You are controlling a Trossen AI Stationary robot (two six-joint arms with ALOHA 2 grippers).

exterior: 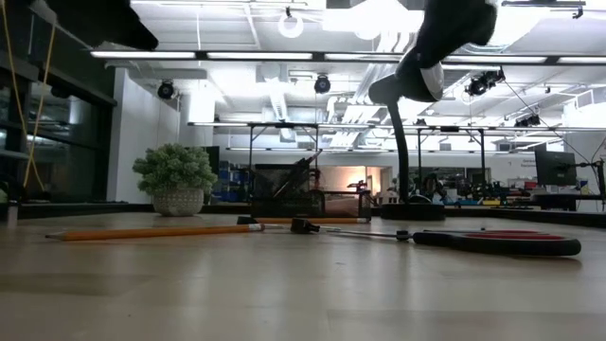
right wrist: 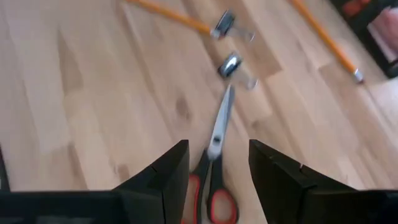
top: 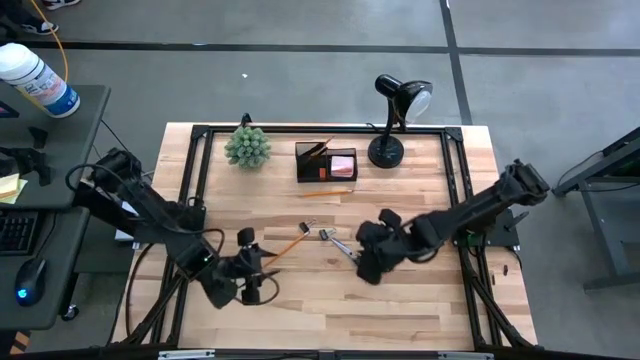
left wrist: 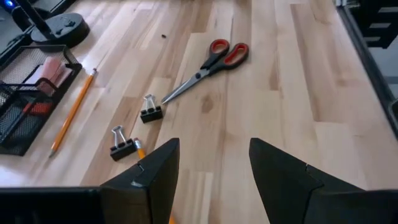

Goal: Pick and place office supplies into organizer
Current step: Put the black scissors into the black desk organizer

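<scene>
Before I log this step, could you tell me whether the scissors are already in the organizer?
No, the scissors lie flat on the table, apart from the organizer.

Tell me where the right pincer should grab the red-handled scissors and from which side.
Probably at the red handles, from straight above: the scissors lie flat and closed, handles toward the open right pincer well above them. The blades taper toward a binder clip, leaving less to clamp.
</scene>
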